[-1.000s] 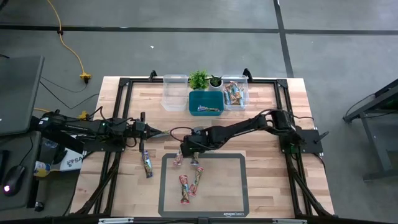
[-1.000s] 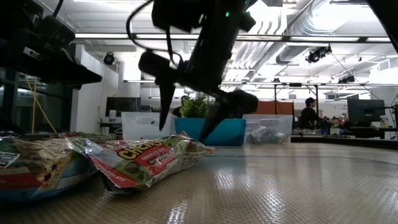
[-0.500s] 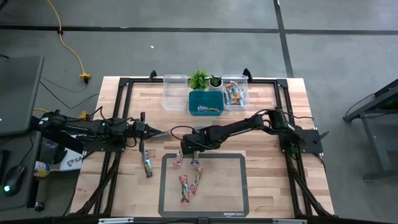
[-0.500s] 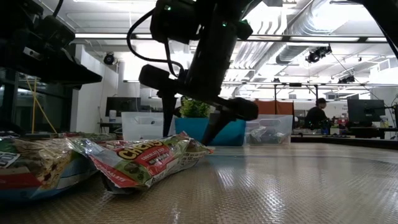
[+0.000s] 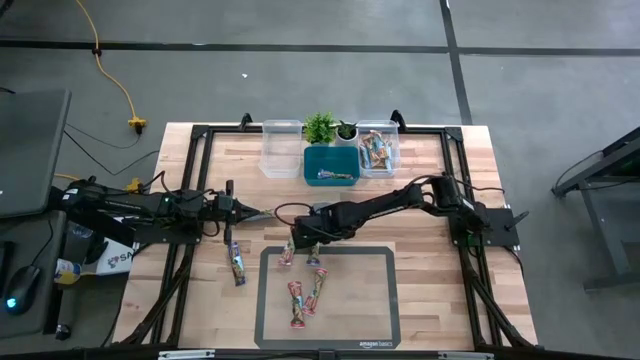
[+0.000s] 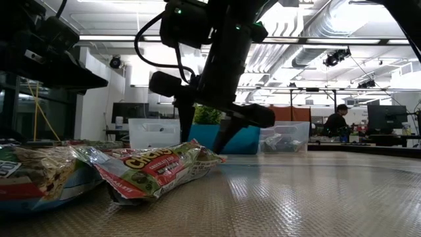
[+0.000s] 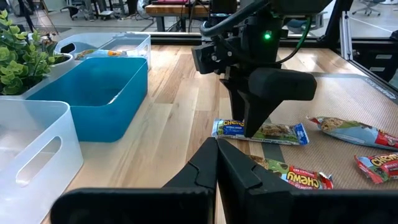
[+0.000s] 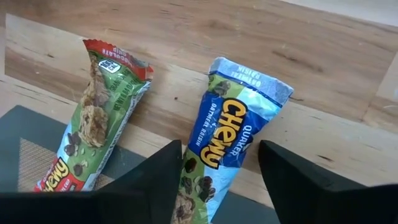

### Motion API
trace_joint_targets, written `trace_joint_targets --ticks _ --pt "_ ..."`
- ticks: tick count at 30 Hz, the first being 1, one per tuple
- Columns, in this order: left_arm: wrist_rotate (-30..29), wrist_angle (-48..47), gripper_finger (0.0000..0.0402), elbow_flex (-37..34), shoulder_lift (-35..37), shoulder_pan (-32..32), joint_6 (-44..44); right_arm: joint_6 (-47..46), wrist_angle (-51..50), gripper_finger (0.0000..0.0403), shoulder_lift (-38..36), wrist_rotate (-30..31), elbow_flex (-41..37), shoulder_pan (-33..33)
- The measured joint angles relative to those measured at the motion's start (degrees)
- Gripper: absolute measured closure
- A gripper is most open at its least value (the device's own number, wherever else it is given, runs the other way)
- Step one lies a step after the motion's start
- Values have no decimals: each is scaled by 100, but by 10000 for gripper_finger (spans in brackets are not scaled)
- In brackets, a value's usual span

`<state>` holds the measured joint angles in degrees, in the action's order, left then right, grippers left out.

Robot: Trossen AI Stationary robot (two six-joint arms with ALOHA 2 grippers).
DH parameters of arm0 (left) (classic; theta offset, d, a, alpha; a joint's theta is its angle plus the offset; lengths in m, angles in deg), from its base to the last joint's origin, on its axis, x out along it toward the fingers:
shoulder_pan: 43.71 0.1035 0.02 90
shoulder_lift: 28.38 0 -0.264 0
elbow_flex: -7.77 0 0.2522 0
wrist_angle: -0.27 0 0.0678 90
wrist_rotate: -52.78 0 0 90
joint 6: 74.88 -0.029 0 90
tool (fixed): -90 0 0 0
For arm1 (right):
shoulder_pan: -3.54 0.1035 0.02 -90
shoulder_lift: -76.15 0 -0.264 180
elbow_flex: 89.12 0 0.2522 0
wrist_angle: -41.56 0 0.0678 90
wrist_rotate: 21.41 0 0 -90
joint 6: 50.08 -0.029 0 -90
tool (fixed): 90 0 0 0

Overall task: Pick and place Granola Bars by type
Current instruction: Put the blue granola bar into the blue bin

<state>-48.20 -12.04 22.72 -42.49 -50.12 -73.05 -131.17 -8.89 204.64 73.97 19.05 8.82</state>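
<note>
Several granola bars lie flat around a dark mat (image 5: 378,300). A blue-wrapped bar (image 8: 227,143) and a green-and-red one (image 8: 93,143) straddle the mat's far edge. My right gripper (image 8: 217,180) is open and points down over the blue bar (image 5: 316,262), with one finger on either side of its middle; I cannot tell whether they touch it. Two more bars (image 5: 300,300) lie on the mat and one bar (image 5: 237,264) on the wood to its left. My left gripper (image 5: 262,214) is shut and waits level above the table, left of the right gripper.
At the far edge stand a clear bin (image 5: 281,148), a teal bin (image 5: 331,170) with a bar in it, a clear bin (image 5: 378,150) holding bars, and two small plants (image 5: 320,127). Bare wood lies right of the mat. A person shows in the room beyond (image 6: 337,122).
My right gripper has come down a little toward the blue bar, and in the low view its two fingers stand closer together than a second ago. The bars have stayed where they were.
</note>
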Motion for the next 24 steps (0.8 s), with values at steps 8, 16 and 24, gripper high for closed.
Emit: trace_joint_targets --ticks 8,16,24 --pt "0 0 400 1 0 1 2 42 55 214 0 -28 -9 -43" --pt "0 0 400 -1 0 2 0 194 220 250 2 -26 -9 -50" --pt "0 0 400 1 -2 0 0 359 371 289 11 -25 -9 -52"
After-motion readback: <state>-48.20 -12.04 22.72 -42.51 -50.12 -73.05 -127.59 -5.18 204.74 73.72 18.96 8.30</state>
